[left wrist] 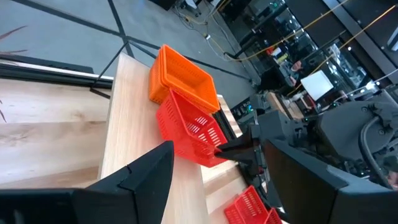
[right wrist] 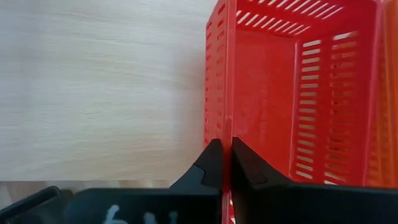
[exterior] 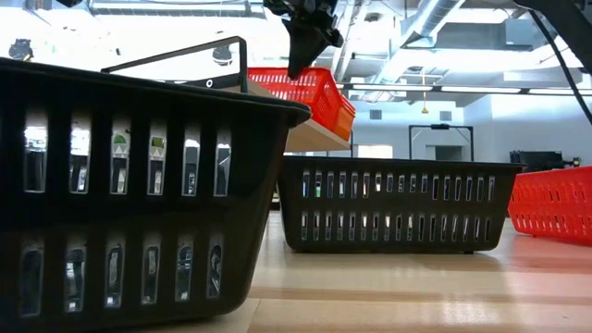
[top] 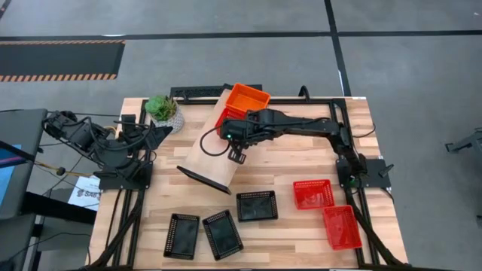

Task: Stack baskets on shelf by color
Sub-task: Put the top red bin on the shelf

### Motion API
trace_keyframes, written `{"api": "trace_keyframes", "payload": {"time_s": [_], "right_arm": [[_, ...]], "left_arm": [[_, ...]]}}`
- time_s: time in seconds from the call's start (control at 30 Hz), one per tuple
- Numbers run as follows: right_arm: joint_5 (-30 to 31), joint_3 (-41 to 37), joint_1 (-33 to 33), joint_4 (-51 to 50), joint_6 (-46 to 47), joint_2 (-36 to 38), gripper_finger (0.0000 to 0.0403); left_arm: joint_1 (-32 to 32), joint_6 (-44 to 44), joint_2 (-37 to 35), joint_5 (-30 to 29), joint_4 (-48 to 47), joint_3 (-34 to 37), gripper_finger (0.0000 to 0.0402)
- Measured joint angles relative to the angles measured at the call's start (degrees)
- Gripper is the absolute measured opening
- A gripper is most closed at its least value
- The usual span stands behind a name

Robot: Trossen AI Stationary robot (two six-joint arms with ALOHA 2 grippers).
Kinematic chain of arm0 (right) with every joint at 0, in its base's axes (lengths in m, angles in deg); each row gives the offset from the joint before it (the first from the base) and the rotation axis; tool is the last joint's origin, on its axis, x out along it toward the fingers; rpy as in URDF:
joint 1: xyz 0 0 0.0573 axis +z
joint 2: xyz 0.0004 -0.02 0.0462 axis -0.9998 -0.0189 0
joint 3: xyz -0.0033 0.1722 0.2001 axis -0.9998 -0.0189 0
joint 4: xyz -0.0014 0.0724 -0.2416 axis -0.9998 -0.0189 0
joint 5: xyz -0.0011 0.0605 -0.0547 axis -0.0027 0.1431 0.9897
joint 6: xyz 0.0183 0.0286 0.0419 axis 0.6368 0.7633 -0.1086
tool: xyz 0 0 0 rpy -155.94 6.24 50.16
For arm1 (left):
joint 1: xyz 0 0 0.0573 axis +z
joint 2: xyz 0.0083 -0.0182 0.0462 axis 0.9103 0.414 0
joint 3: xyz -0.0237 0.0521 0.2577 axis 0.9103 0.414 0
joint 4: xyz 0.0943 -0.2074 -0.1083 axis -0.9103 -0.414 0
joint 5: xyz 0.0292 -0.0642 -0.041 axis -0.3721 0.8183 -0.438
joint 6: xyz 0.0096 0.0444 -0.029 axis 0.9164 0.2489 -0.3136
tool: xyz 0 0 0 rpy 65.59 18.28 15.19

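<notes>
Progress stands at roughly the halfway mark, in our judgement; on the shelf (top: 213,154) we find an orange basket stack (top: 247,98) at the far end (how many orange baskets are nested there we cannot tell) and one red basket (right wrist: 292,87) just beside it. Off the shelf, on the slatted table (top: 301,233), we count three black baskets (top: 257,205) toward the near edge and two red baskets (top: 313,194) on the right side; these five remain to be shelved and sorted by colour. We find the right gripper (right wrist: 225,163) over the shelf, its fingers pressed together on the rim wall of the red basket there, pinching it; the basket sits touching the board. We note the left gripper (left wrist: 205,180) parked at the table's left, spread and empty.
</notes>
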Motion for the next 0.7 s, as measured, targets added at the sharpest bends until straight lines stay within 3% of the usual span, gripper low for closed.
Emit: {"api": "trace_keyframes", "payload": {"time_s": [0.5, 0.7], "right_arm": [[-1.2, -0.8, -0.3, 3.2, -0.2, 0.0, 0.0065], [-1.4, -0.8, -0.3, 4.2, -0.4, 0.0, 0.0107]], "left_arm": [[0.0, 0.0, 0.0, 0.2, 0.0, 0.0, 0.0242], [0.0, 0.0, 0.0, 0.2, 0.0, 0.0, 0.0242]]}}
